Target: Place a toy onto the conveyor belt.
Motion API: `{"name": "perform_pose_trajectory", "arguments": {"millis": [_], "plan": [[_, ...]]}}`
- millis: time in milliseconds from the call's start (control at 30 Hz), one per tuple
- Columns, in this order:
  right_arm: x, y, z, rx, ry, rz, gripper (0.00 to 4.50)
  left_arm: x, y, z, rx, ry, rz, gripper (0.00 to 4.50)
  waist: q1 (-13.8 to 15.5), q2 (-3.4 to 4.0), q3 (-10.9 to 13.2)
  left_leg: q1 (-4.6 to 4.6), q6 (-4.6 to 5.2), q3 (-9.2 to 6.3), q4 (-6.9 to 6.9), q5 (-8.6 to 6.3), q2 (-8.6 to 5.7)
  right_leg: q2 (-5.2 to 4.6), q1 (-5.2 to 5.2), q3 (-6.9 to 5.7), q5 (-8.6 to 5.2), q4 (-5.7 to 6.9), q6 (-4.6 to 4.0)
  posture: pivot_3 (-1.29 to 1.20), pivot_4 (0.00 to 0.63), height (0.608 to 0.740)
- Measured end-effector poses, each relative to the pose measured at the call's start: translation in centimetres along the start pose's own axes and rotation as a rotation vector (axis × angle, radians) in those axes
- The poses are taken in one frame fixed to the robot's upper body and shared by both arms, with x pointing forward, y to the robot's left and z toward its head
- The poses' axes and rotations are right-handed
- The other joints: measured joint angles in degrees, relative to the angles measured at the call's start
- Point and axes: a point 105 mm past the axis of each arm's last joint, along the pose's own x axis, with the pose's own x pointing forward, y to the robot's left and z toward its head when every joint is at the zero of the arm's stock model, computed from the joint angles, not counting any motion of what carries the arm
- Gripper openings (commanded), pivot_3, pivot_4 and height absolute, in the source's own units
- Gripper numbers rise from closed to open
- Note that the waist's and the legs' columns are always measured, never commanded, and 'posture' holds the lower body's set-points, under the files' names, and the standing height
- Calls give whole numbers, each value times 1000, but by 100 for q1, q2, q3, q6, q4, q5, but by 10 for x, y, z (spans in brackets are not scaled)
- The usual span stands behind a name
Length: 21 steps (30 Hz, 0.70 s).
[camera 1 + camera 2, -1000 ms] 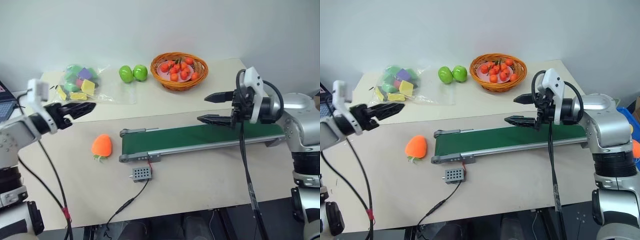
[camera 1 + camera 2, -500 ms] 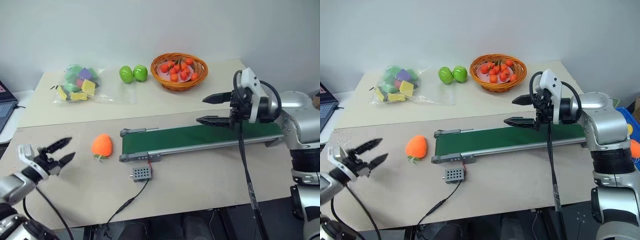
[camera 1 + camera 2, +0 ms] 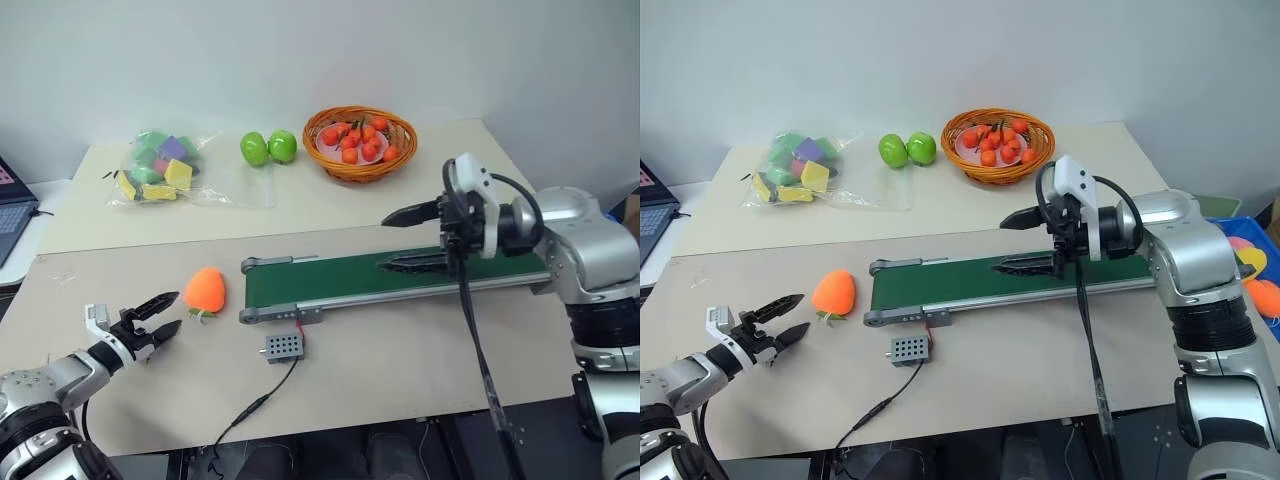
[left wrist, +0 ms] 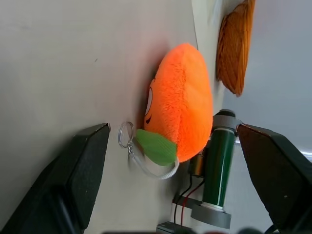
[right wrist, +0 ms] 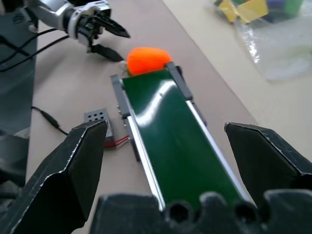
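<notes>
Toy point(image 3: 204, 289) lies on the table just off the conveyor belt point(image 3: 400, 274) end; your left gripper point(image 3: 160, 315) gapes empty beside it, your right gripper point(image 3: 405, 240) spread above the belt.

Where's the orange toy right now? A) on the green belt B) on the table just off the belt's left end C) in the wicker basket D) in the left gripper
B: the toy lies on the table beside the conveyor belt, ahead of the open left gripper.
</notes>
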Motion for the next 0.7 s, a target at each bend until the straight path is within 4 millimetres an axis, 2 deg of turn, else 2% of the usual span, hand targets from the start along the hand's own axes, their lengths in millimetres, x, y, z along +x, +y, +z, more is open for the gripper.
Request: {"name": "perform_pose_trajectory", "arguments": {"millis": [233, 600, 700], "plan": [[7, 6, 1, -4, -2, 41, 4500, 30, -6, -14, 53, 63, -22, 4423, 107, 11, -9, 2, -1, -1, 20, 0, -5, -5, 13, -3, 0, -4, 0, 0, 150, 740], [8, 8, 2, -4, -4, 37, 4500, 60, -19, -23, 132, 113, -42, 4423, 128, 19, -16, 5, 1, -2, 24, 0, -5, -5, 19, -3, 1, -4, 2, 0, 150, 740], [7, 7, 2, -3, -1, 29, 4500, 65, -20, -22, 126, 114, -39, 3647, 121, 19, -17, 5, 1, -2, 22, 0, -6, -5, 18, -3, 1, -4, 2, 0, 150, 740]]}}
